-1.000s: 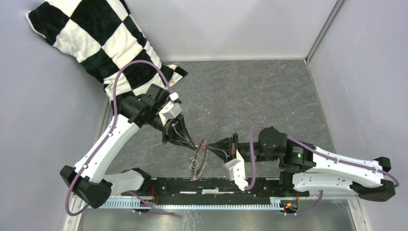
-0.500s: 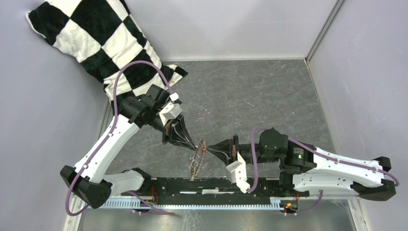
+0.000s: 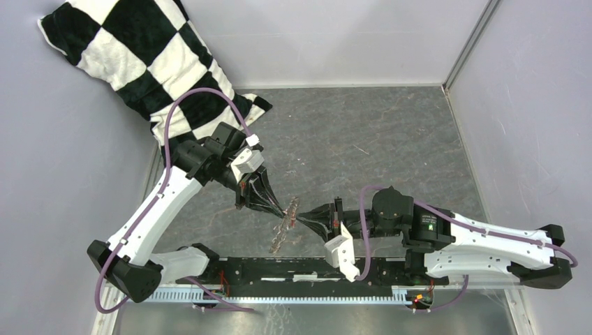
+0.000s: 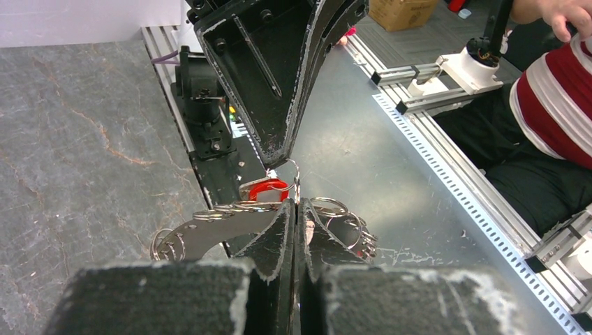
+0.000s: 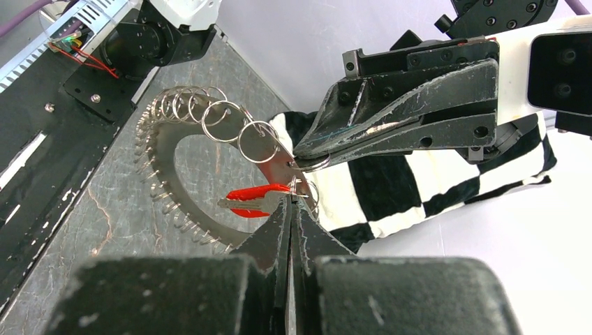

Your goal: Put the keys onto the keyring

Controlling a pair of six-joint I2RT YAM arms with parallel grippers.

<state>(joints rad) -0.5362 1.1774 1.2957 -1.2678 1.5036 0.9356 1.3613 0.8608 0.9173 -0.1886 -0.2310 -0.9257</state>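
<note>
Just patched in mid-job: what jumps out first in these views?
The left gripper and right gripper meet tip to tip at centre front, both shut, with the toothed keyring held between them. A red key sits at the right gripper's tips. A black-and-white checkered cloth lies in the far left corner.

- Right wrist view: the fingers (image 5: 269, 241) of the right gripper (image 5: 290, 202) hide the near rim of the keyring (image 5: 209, 150) and the head end of the keys (image 5: 260, 193); whether that end is threaded on cannot be told.
- Left wrist view: the fingers (image 4: 276, 237) of the left gripper (image 4: 294, 209) cover the keyring's middle; a person (image 4: 551, 118) beyond the keyring is cut off by the picture's edge.
- From above, the keyring stands edge-on, its rings too small to tell apart.
</note>
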